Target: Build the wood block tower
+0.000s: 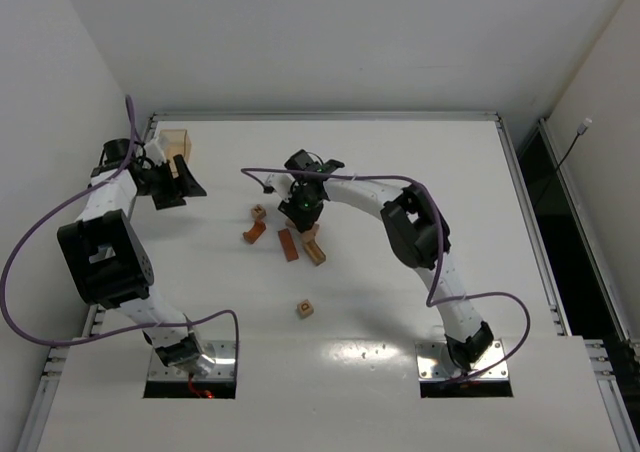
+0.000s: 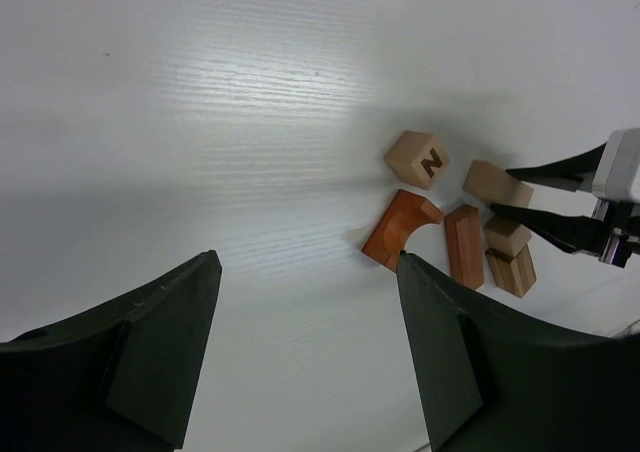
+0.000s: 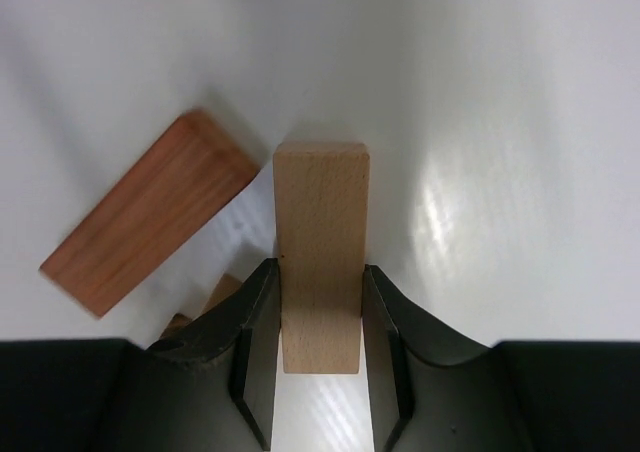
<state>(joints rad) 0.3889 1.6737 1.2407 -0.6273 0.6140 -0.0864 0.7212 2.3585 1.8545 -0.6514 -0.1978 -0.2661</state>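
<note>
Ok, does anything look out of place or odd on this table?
One lone cube sits toward the near edge of the table, well apart from the other blocks clustered farther in. Nothing looks damaged or spilled.

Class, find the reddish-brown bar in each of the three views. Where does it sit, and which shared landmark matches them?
Top external: reddish-brown bar, near the centre, just below-left of the right gripper.
Left wrist: the bar is right of centre, just right of the arch piece.
Right wrist: the bar is left of centre, lying aslant.
Shared landmark: the right gripper, jaws around a light tan bar beside it.
</note>
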